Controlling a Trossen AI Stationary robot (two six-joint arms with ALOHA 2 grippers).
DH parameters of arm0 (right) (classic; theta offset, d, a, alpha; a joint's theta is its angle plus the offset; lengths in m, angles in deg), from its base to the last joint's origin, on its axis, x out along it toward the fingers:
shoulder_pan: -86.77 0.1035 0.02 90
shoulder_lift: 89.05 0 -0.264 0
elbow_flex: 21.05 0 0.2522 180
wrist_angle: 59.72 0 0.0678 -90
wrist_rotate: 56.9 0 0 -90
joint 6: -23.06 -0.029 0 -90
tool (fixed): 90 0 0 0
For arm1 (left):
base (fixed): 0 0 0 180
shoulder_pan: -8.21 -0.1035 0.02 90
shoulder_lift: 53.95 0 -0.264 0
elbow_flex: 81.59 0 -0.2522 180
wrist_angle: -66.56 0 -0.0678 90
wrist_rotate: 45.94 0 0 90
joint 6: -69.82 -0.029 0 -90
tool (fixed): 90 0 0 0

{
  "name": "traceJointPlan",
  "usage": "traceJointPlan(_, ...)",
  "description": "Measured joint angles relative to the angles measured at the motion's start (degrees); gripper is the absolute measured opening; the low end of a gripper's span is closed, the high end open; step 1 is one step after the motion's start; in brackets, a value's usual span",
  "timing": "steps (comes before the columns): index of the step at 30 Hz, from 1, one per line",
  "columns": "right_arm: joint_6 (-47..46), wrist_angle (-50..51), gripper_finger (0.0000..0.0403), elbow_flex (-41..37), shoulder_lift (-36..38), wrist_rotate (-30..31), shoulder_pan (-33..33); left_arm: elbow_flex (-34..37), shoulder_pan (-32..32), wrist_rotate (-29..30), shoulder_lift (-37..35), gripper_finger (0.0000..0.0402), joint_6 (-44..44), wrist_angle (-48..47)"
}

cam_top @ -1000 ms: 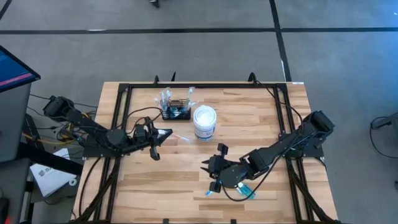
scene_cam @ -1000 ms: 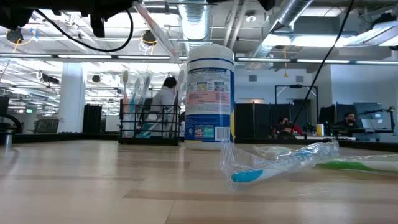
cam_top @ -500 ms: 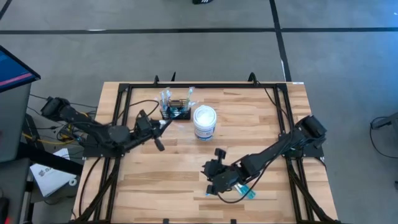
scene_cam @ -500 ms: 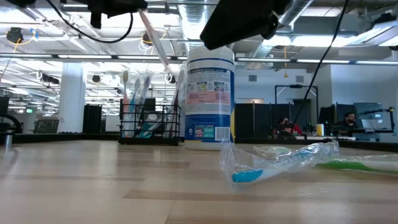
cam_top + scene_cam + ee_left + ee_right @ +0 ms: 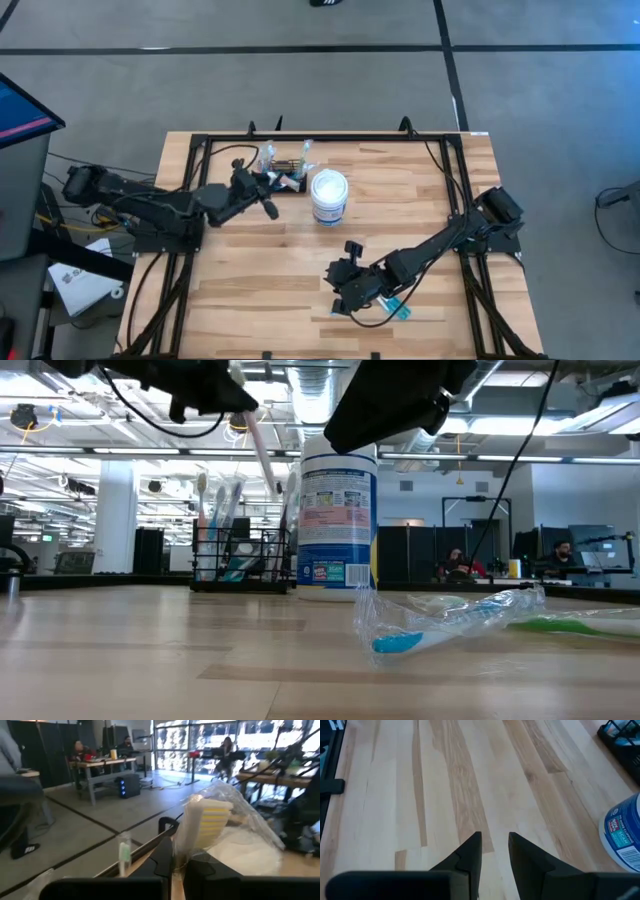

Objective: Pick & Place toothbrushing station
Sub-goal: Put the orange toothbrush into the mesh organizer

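Observation:
The toothbrushing station (image 5: 284, 180) is a small black wire rack near the table's far edge, left of a white tub (image 5: 329, 196). Several toothbrushes stand upright in the station (image 5: 240, 558). My left gripper (image 5: 268, 186) hovers level beside and above it, shut on a pink-handled toothbrush (image 5: 259, 448) in a clear wrapper. My right gripper (image 5: 495, 840) stands open over bare wood near the front, slanting down. Just right of my right gripper (image 5: 342, 292) a wrapped blue toothbrush (image 5: 396, 306) lies flat on the table. My left gripper (image 5: 172, 856) pinches the wrapped toothbrush between its two shut fingers, just behind the yellow-and-white bristle head (image 5: 206, 827). The clear wrapper (image 5: 250, 832) bulges out past the fingertips. The fingers come level from the table's left. The pink handle (image 5: 265, 465) slants down below the hand, clear of the table.
The white tub (image 5: 337, 518) stands right of the rack. The wrapped blue toothbrush (image 5: 445, 622) and a green one (image 5: 590, 625) lie near the front right. A black frame (image 5: 330, 138) borders the tabletop. Open wood lies between the two arms.
My left gripper has carried the wrapped toothbrush toward the table's far edge and to the right, up to the rack, turning as it went and staying shut. My right gripper has come down toward the table and stayed open.

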Motion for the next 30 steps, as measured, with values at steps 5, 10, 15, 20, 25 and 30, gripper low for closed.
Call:
traceJointPlan(5,0.0,-0.04,0.0087,0.0,0.0,-0.01,0.0,0.0,-4.66,-1.96,3.08,0.0006,1.53,-0.13)
traceJointPlan(10,0.0,-0.02,0.0087,0.0,0.0,-0.02,0.0,0.0,-7.93,-3.5,4.93,0.0006,2.99,0.1)
traceJointPlan(15,0.02,-0.02,0.0087,0.0,0.0,-0.02,0.0,0.0,-9.61,-4.1,4.91,0.0006,3.41,0.14)
traceJointPlan(20,0.02,-0.02,0.0087,0.0,0.0,-0.02,0.0,-0.11,-11.39,-5.28,5.14,0.0007,4.46,0.29)
traceJointPlan(25,0.04,0.01,0.0087,0.0,0.0,-0.02,0.0,-1.55,-12.55,-5.38,6.04,0.0007,4.42,0.08)
traceJointPlan(30,0.04,0.21,0.0087,0.0,0.02,-0.02,-0.09,-4.2,-12.68,-5.56,8.05,0.0007,2.93,-0.25)
